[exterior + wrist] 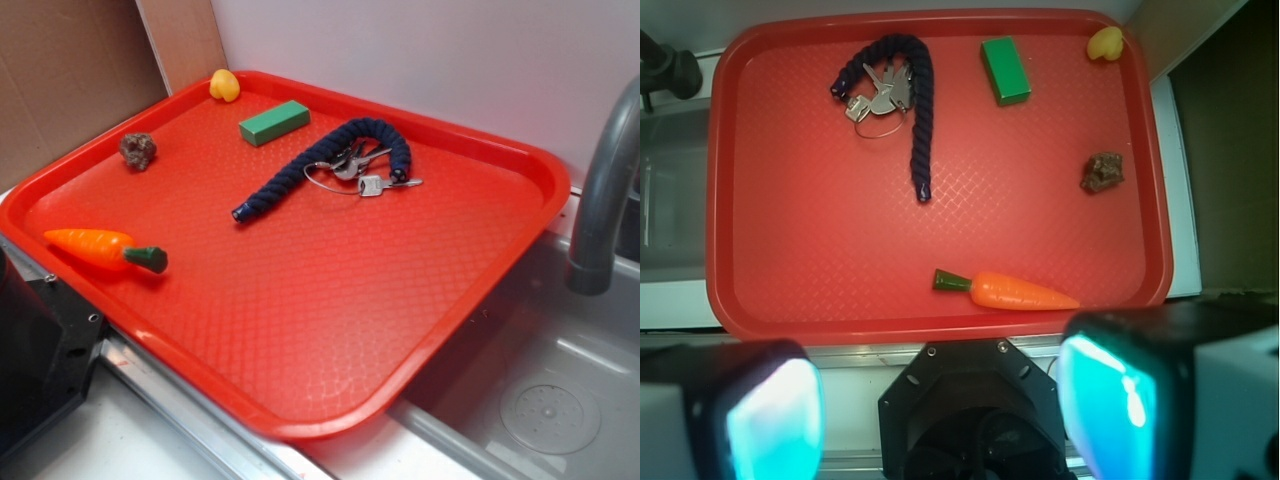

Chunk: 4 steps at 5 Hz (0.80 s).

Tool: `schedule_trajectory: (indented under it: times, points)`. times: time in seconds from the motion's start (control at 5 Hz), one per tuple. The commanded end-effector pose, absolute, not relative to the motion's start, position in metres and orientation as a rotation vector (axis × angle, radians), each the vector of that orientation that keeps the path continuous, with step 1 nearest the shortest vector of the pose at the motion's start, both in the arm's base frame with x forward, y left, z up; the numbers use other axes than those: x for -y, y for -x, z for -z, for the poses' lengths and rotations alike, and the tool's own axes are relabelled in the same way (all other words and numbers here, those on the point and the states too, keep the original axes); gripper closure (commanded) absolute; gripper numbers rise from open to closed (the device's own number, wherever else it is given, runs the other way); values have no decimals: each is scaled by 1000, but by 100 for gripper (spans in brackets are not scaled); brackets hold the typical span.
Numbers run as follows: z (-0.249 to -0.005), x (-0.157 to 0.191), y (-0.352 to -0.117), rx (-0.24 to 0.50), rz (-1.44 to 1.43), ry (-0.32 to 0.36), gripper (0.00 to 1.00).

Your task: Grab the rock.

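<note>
Wrist view: the rock (1102,172), at three o'clock on the red tray (940,310), likely rigid, rough, dense, suits gripping across its lumpy flanks; gripper (940,400) jaws stand released.

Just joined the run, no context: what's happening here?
Nothing is being handled yet. The pincer is open and hangs above the near edge of the red tray, holding nothing. The rock lies untouched near the tray's edge, between the yellow toy in the corner and the toy carrot. A green block and a dark rope with keys also lie on the tray, which rests partly over a sink.
</note>
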<state>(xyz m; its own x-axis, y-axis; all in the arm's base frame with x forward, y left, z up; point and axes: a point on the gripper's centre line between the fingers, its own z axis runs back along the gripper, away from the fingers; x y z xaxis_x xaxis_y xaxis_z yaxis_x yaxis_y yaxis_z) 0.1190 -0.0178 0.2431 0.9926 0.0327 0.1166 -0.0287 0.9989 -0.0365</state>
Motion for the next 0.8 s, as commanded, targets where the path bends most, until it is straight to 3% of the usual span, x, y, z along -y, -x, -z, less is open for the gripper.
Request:
schedule_trajectory:
  times: [0.0, 0.2, 0.4, 0.6]
  points:
    - [-243, 18, -119, 117, -31, 35, 0]
    - [-193, -32, -151, 73, -238, -85, 0]
    - [-156, -76, -177, 109, -491, -24, 0]
    - [-135, -116, -187, 174, -740, -77, 0]
